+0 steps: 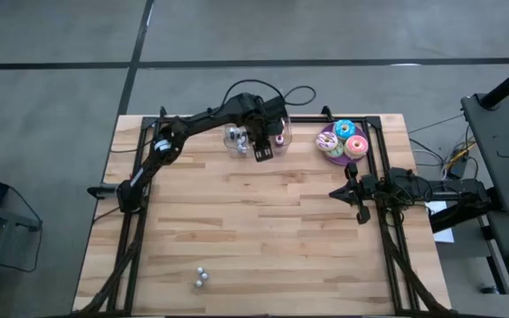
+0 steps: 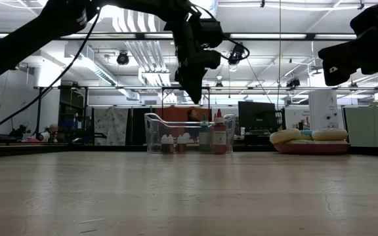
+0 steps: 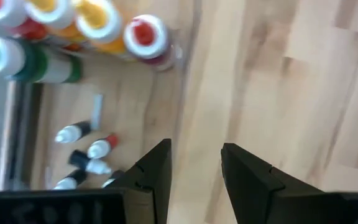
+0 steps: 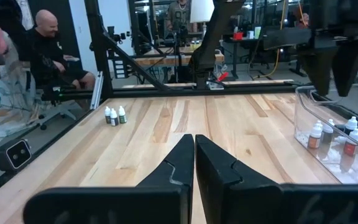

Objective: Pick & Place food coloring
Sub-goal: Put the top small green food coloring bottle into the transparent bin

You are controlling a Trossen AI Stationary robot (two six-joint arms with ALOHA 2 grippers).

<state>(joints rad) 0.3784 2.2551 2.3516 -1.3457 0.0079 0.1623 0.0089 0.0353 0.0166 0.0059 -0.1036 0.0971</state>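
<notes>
Fingers of the left pincer (image 1: 262,152) hang parted and empty above the clear bin (image 1: 237,141); right pincer (image 1: 358,196) shut, empty.

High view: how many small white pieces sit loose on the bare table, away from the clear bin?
3. The small white pieces sit in one tight cluster at the end of the table opposite the clear bin. None looks hidden.

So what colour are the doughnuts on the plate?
Pink, blue and green doughnuts, clearest from the high view.
</notes>
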